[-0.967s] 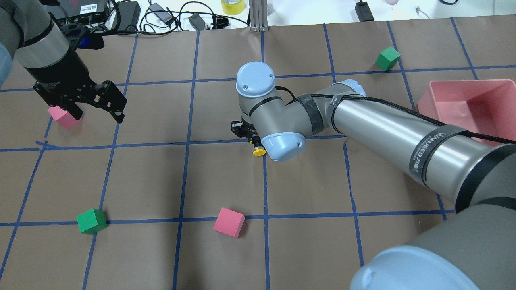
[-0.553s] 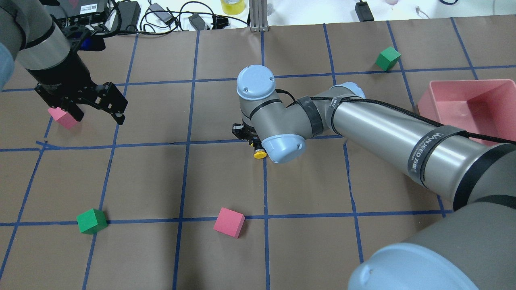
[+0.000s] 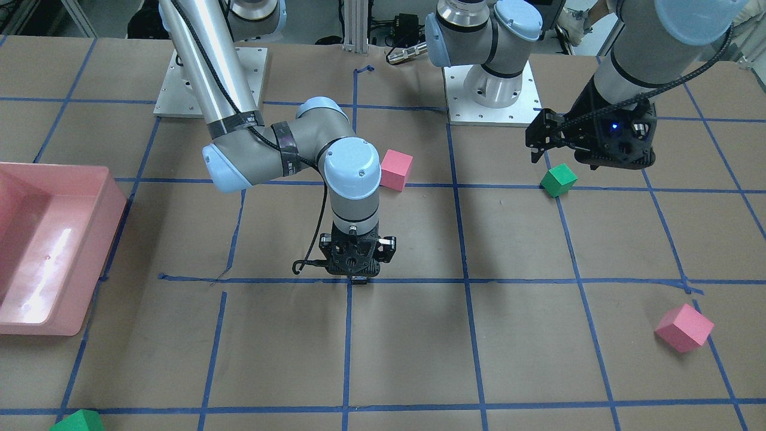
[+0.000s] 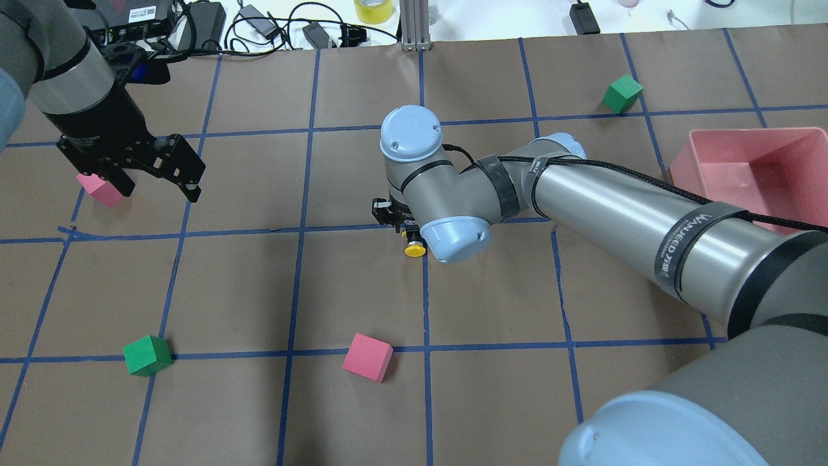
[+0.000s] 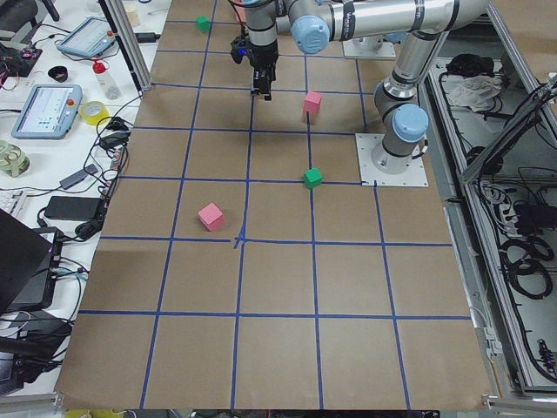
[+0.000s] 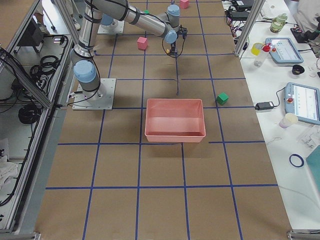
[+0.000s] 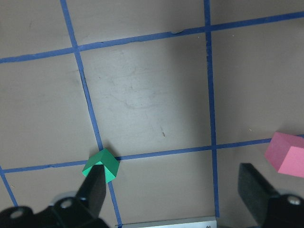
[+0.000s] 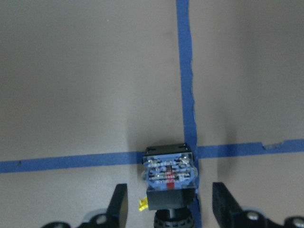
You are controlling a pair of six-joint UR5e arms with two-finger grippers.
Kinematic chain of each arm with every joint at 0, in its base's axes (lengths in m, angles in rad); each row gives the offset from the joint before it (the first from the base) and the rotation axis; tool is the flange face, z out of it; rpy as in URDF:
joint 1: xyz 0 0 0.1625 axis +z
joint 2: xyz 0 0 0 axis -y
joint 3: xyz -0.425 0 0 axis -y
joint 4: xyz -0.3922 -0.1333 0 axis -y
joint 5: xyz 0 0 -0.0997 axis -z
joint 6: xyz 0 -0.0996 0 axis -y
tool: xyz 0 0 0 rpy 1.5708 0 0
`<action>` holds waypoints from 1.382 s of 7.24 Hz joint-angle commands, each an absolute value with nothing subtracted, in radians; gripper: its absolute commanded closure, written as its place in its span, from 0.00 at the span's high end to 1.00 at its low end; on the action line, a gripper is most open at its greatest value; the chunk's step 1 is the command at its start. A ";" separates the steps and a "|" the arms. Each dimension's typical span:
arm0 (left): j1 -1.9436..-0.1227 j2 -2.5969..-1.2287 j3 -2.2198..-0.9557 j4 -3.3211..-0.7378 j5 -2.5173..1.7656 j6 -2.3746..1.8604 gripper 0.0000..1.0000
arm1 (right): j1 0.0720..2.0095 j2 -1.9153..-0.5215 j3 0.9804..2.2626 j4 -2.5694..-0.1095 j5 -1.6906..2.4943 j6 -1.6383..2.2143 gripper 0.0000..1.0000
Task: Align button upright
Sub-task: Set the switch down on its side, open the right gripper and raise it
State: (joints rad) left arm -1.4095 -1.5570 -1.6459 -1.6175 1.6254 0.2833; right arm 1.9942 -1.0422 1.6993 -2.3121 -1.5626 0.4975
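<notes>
One button [image 4: 414, 249], one bin [image 4: 687, 169], two pink cubes [image 4: 367, 357] [image 4: 97, 189], two green cubes [image 4: 147, 355] [image 4: 623, 94].

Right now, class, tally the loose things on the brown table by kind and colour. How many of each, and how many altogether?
Pink cubes: 2
Green cubes: 2
Pink bin: 1
Button: 1
Total: 6

Right wrist view: the bottom edge cuts off most of the cap end of the button [image 8: 168, 173] and the lower part of both fingers [image 8: 119, 204] of the right gripper [image 8: 171, 206]. Overhead, the right arm's wrist hides that gripper almost wholly, and all of the button but its yellow cap. Left wrist view: one finger of the left gripper [image 7: 173, 173] covers a corner of the green cube [image 7: 105, 165], and the right edge crops the pink cube [image 7: 287, 154].
</notes>
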 commanded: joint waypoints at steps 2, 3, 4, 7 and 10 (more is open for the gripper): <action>-1.410 -1.557 -1.646 -1.615 1.623 0.282 1.00 | 1.979 -1.112 1.683 -2.284 -1.565 0.451 1.00; -1.410 -1.557 -1.643 -1.606 1.612 0.282 1.00 | 1.947 -1.190 1.680 -2.172 -1.565 0.402 1.00; -1.410 -1.557 -1.643 -1.606 1.612 0.282 1.00 | 1.871 -1.275 1.674 -2.043 -1.563 0.335 1.00; -1.417 -1.548 -1.640 -1.605 1.612 0.282 1.00 | 1.703 -1.516 1.568 -1.605 -1.566 0.087 1.00; -1.425 -1.546 -1.629 -1.601 1.615 0.285 1.00 | 1.614 -1.549 1.453 -1.500 -1.549 -0.011 1.00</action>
State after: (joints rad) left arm -1.4203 -1.5470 -1.6305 -1.6025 1.6142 0.2830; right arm 1.6384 -1.5394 1.4861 -1.5216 -1.5625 0.0231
